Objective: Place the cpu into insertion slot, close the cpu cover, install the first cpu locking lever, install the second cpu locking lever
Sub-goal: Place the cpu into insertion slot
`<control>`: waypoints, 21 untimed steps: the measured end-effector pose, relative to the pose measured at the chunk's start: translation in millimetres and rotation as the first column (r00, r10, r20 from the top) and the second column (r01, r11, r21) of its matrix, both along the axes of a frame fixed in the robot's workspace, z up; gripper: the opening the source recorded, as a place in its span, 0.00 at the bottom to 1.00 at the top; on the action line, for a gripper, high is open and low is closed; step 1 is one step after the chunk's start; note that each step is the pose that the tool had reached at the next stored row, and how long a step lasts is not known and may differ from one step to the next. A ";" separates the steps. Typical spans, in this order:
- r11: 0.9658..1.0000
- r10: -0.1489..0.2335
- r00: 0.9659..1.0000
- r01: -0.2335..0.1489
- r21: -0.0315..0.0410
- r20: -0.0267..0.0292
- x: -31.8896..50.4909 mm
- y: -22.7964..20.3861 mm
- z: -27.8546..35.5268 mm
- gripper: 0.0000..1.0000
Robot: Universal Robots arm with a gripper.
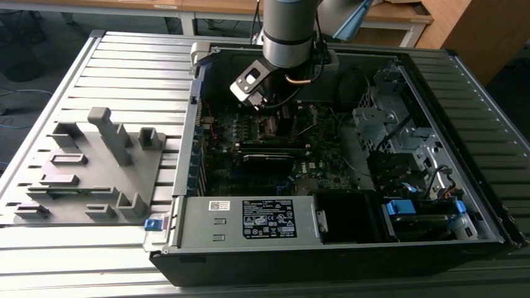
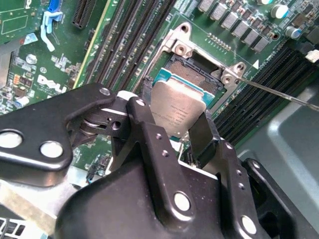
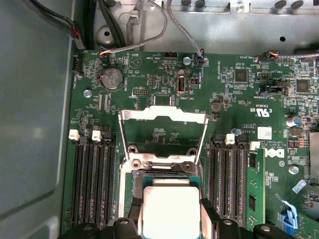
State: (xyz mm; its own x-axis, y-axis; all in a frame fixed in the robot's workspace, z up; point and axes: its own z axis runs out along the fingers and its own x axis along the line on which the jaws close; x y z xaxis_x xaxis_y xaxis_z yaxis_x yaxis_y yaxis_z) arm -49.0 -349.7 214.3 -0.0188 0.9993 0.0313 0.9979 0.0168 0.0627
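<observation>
1. Lying on a slatted grey desk (image 1: pixel 124 68): an open computer case (image 1: pixel 186 161), with the arm (image 1: pixel 288 31) reaching down into it toward the case's far edge, over the circuit board (image 1: pixel 248 133).
2. Clamped on the chip (image 2: pixel 174 104) by two opposite edges: the gripper (image 2: pixel 175 130), its black fingers (image 2: pixel 149 134) narrowed to the chip's width and no closer (dull silver top facing up, a teal rim showing along one side).
3. Held over the socket (image 2: pixel 193 73), covering the part nearest the gripper and leaving the dark recessed centre bare beyond it. Slightly tilted in the second wrist view. Cannot tell whether touching the socket or just above it.
4. Standing open, folded back from the socket's far edge in the first wrist view: the cover (image 3: pixel 162 115), a thin silvery frame with green board visible through its window.
5. Sticking out from one corner of the socket, not latched down: a thin metal lever (image 2: pixel 279 93), slanting across the long black memory slots (image 2: pixel 254 107).
6. More such slots along both sides of the socket in the first wrist view. Beyond the cover, near a corner of the board, a round coin battery (image 3: pixel 111 78).
7. On the desk just beside the case, toward the exterior view's left: a grey moulded fixture (image 1: pixel 91 167) with upright posts.
8. Along the case's near edge: a grey metal box (image 1: pixel 248 220) carrying a label.
</observation>
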 end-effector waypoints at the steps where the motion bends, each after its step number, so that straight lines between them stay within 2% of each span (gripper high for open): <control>1: 1.000 -0.001 1.000 0.001 0.000 0.000 -0.1 0.0 0.0 0.54; 21: 1.000 -0.001 1.000 0.001 0.000 0.000 0.0 0.0 -4.2 0.54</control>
State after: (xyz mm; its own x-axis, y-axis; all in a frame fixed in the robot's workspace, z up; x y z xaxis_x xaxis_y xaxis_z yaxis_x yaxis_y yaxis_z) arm -49.0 -349.7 210.1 -0.0182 0.9993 0.0313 0.9979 0.0162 0.0627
